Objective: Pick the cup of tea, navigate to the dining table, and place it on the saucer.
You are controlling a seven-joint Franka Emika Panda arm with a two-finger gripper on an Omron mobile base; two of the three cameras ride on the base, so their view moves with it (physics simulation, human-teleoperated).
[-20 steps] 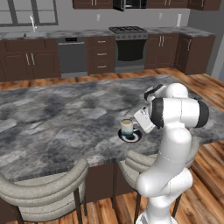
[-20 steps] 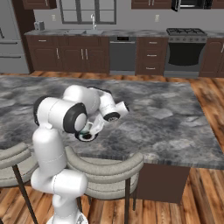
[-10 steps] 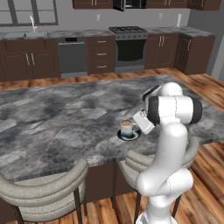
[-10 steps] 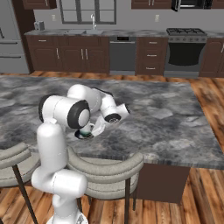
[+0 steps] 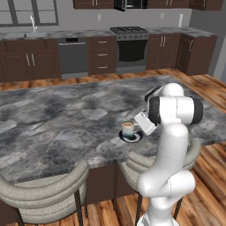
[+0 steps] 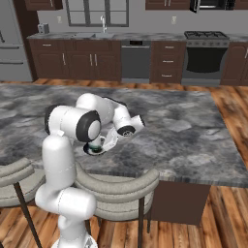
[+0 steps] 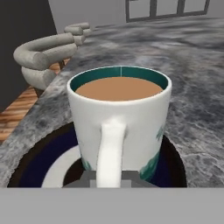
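Left base view, left to right: two grey chairs (image 5: 48, 190) tucked at the near edge, one lower left and one right of centre partly behind the arm, then the marbled bench (image 5: 57, 119) across mid-frame, cup (image 5: 128, 129) upright on the saucer (image 5: 131, 137) just right of centre, near the bench's front edge. Pincer (image 5: 142, 122) sits right beside the cup on its right side, arm (image 5: 170, 145) rising behind it at right. Right base view: saucer (image 6: 93, 149) left of centre, mostly hidden by the pincer. Hand view: cup (image 7: 120, 118) dead centre with handle facing the camera, brown tea inside, base resting in the saucer's (image 7: 39, 162) dark centre; chair back (image 7: 43, 57) upper left. Pincer's tips are together, shut on the cup's handle. Kitchen cabinets (image 5: 26, 62) and stove (image 5: 131, 48) run along the top.
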